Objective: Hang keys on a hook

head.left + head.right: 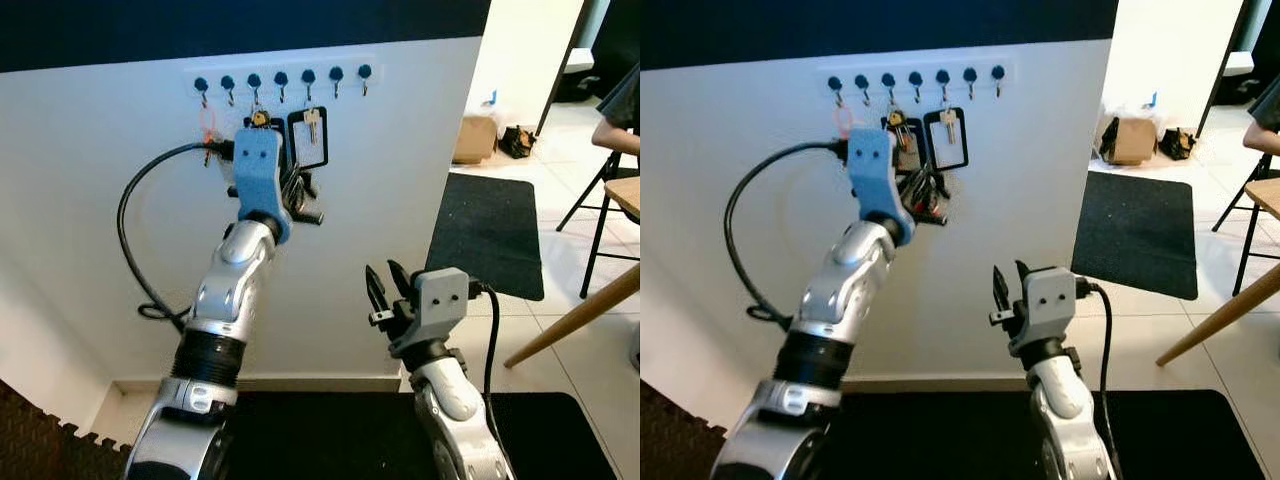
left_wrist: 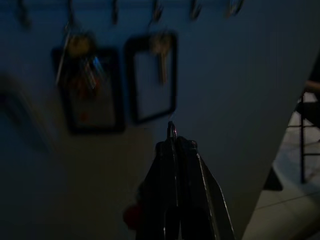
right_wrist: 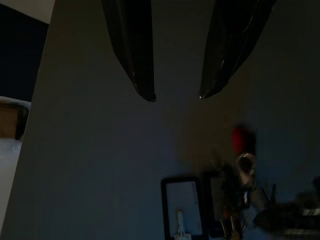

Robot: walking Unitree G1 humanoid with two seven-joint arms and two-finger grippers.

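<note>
A row of several blue-knobbed hooks (image 1: 281, 80) runs along the white wall. Two black-framed tags hang from it: one with a silver key (image 1: 308, 136), one with a key bunch (image 1: 898, 135). A pale orange ring (image 1: 208, 126) hangs further left. My left gripper (image 2: 172, 142) is raised to the wall just below the tags. It is shut on a bunch of keys (image 1: 926, 196) with a red bit; its metal ring (image 2: 171, 129) pokes out past the fingertips. My right gripper (image 1: 384, 284) is held low, short of the wall, open and holding nothing, fingers (image 3: 135, 60) well apart.
A black cable (image 1: 130, 230) loops off the left wrist. To the right, the wall ends at a tiled room with a black mat (image 1: 490, 230), a cardboard box (image 1: 475, 135), a folding chair with a seated person (image 1: 615, 115) and a wooden leg (image 1: 580, 315). A dark mat (image 1: 330, 430) lies underfoot.
</note>
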